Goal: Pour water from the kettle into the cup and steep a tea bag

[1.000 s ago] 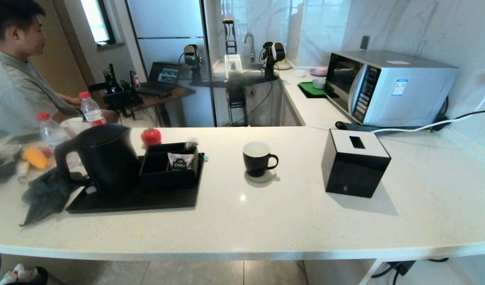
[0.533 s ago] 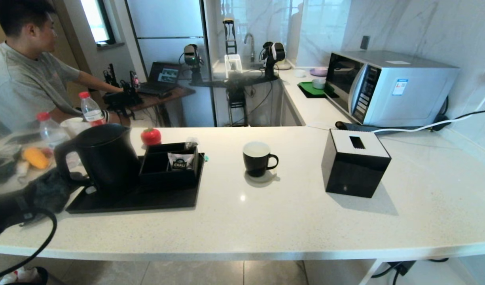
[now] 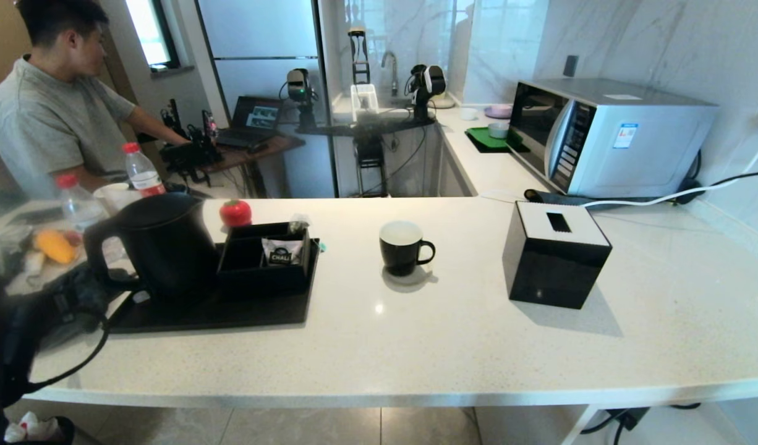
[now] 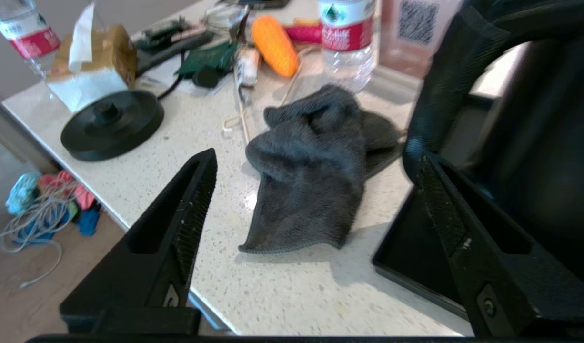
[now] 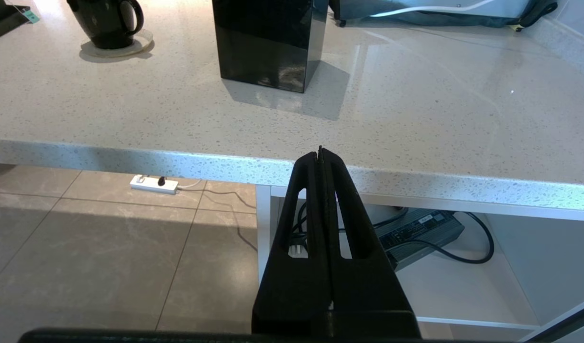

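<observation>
**tinkerbot42:** So where was everything at that point? Trying to work out which arm had the kettle.

**r1_lurker:** Left one, no contest. In the head view the kettle [image 3: 159, 244] sat on the black tray [image 3: 212, 315] at the left of the frame, loop handle sticking out toward the left edge, right where the left arm showed in the lower left corner. Left hand [image 4: 316, 166] was spread wide, nothing in it. Its wrist view had the handle just past one fingertip [image 4: 427, 166], off to the right of the frame, with a grey cloth [image 4: 316, 171] lying on the surface straight between the fingers. So the handle lay to one side of the gap, not in it.

**tinkerbot42:** And the handle ran up and down?

**r1_lurker:** Yeah, upright loop, so I'd guess the hand needed to shift sideways to get its fingers either side of it.

**tinkerbot42:** Right arm?

**r1_lurker:** Parked just off the surface edge, right hand [image 5: 320, 152] clenched on nothing. The cup [image 3: 404, 247] stood mid-surface, well apart from the kettle, beside the tissue box [image 3: 555, 253]. The tea bag was in the black box on the tray.
</observation>
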You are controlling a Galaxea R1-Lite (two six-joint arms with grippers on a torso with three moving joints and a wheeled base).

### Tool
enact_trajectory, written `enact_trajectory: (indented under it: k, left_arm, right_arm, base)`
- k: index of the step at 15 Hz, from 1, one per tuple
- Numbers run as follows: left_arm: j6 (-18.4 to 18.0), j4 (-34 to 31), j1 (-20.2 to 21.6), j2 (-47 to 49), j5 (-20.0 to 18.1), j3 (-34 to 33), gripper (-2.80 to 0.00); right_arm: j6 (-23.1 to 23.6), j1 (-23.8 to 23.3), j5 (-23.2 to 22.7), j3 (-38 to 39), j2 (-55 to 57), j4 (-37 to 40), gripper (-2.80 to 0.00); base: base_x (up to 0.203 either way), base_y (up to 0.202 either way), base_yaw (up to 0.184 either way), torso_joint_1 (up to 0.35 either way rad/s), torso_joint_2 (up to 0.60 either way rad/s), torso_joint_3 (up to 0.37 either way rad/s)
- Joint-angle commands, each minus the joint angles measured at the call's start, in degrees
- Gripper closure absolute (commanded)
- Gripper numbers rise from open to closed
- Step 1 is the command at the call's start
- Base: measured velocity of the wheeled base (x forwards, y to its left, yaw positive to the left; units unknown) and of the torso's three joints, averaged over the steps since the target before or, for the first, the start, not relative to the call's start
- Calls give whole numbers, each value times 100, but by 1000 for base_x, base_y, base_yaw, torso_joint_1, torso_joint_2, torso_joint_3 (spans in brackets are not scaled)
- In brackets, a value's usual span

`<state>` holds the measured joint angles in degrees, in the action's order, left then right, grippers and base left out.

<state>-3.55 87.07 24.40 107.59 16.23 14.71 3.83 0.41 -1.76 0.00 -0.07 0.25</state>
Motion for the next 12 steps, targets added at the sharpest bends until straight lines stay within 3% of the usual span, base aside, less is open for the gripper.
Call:
enact_trajectory:
  k: [1,7,12]
  left_arm:
    - [-12,289,68,516,12,330,-280]
    - [30,289,-136,997,-14,1026,-280]
    - [65,289,-335,1256,-20,1237,-280]
  right_arm:
    - [4,2,0,0,7,1,0]
    - [4,2,0,0,7,1,0]
    - [4,2,0,0,7,1,0]
  base:
    - [0,0,0,0,0,0]
    - [0,0,0,0,0,0]
    - [0,0,0,0,0,0]
